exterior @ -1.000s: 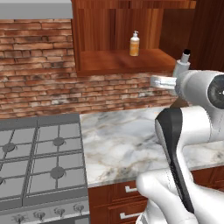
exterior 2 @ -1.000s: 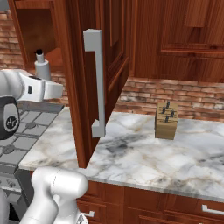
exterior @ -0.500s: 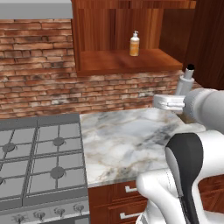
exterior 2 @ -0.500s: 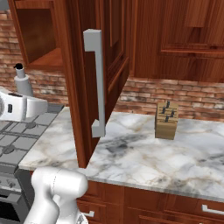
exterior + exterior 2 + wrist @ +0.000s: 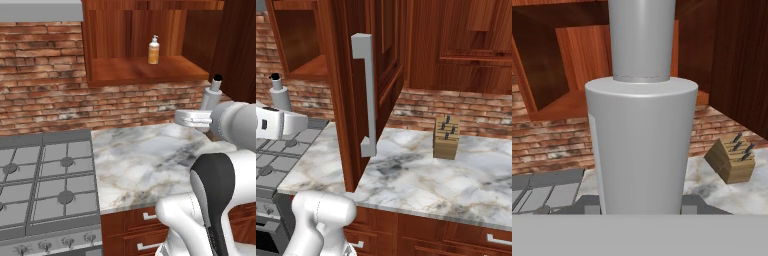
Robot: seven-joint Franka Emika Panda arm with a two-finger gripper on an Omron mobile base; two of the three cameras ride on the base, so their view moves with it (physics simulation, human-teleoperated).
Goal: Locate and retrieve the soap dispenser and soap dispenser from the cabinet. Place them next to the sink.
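Note:
The pale grey soap dispenser [image 5: 211,96] with a black top stands upright in my gripper [image 5: 209,114], which is shut on its lower body, below and right of the open wooden cabinet [image 5: 145,73]. The same grey soap dispenser [image 5: 279,95] rises above my gripper [image 5: 281,109] at the left edge of the right base view. Seen from the hand, the grey soap dispenser [image 5: 641,145] stands close between the fingertips [image 5: 589,205]. The orange soap dispenser [image 5: 153,50] with a white pump stands on the cabinet shelf. The sink is out of view.
A marble counter [image 5: 142,162] lies under the gripper, with a grey gas stove [image 5: 45,185] to its left. A tall wooden door with a silver handle [image 5: 367,95] hangs open right of the gripper. A knife block [image 5: 446,138] stands on the counter beyond it.
The gripper, with the grey soap dispenser in it, has come down and drawn away from the cabinet shelf. The orange soap dispenser has stayed on the shelf.

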